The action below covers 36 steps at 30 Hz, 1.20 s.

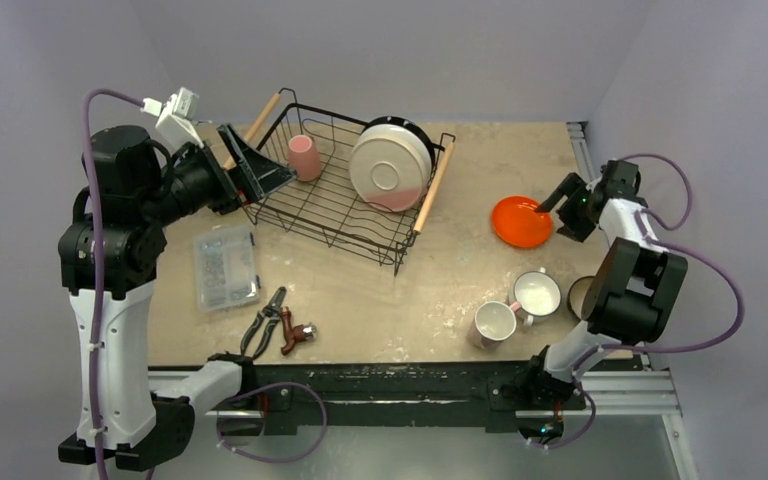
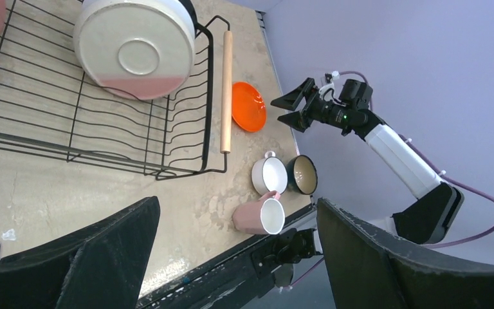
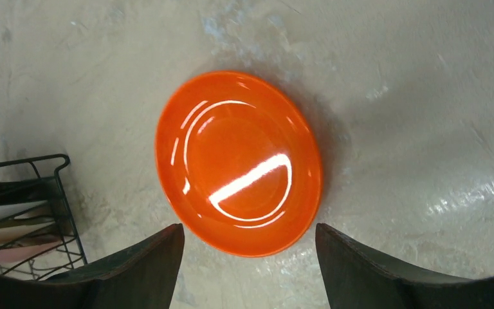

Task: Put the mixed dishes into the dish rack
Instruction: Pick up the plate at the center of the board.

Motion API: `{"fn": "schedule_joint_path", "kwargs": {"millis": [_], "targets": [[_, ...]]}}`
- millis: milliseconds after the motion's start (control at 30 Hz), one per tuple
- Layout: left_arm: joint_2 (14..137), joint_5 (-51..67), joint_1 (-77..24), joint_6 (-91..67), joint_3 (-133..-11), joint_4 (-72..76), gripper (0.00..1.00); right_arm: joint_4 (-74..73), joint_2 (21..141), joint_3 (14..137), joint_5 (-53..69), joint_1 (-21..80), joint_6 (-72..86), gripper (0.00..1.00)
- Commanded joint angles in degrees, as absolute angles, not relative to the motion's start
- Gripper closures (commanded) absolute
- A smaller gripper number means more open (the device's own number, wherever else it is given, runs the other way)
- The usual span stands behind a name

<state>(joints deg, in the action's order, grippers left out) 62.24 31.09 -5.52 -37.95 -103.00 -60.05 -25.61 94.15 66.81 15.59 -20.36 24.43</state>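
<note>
Currently, item in hand: red plate (image 3: pixel 238 161), glossy, shallow and round, lying flat and face-up on the counter (image 1: pixel 410 290), right of the dish rack (image 1: pixel 360 235) and apart from it.

- **Right claw** (image 3: pixel 247 230): hovering above the plate's edge, jaws standing wide, gripping nothing.
- **Left claw** (image 1: pixel 260 160): sitting at the rack's left end, likewise wide and empty.
- **Handling note:** a flat plate is offering little to pinch from above, so 1 finger is likely needing to slide under the rim. The glaze is looking slippery, so a firm, square bite is advisable.
- **Rack contents:** already holding 1 cream plate (image 1: pixel 388 170) and a black dish behind it, standing on edge, and 1 pink mug (image 1: pixel 305 157).
- **Outstanding:** 3 loose mugs (image 1: pixel 537 293) are sitting on the counter.
</note>
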Motion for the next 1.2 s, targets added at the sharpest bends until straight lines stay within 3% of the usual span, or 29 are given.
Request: {"fn": "schedule_joint_path", "kwargs": {"millis": [0, 333, 600, 733, 1033, 1167], "targets": [[60.8, 31.1, -5.2, -39.1, -102.0, -56.3, 0.09, -22.6, 96.9, 65.9, 27.1, -24.8, 22.1, 0.29], [61.3, 30.8, -5.2, -38.9, -103.3, -56.8, 0.1, -19.7, 102.4, 63.6, 24.2, -25.5, 20.6, 0.32], [62.1, 30.5, -5.2, -39.7, -103.7, -56.9, 0.1, -12.5, 106.2, 60.9, 27.6, -25.6, 24.8, 0.44], [62.8, 30.7, -5.3, -40.4, -104.1, -56.7, 0.1, -10.3, 108.3, 60.3, 27.0, -25.6, 26.0, 0.58], [64.4, 30.8, -5.3, -40.7, -105.3, -57.1, 0.11, -7.5, 110.5, 60.1, 29.5, -25.5, 26.9, 1.0], [65.2, 30.9, -5.3, -40.5, -106.0, -57.1, 0.11, -8.6, 109.7, 61.5, 31.9, -25.6, 27.6, 1.0]]}}
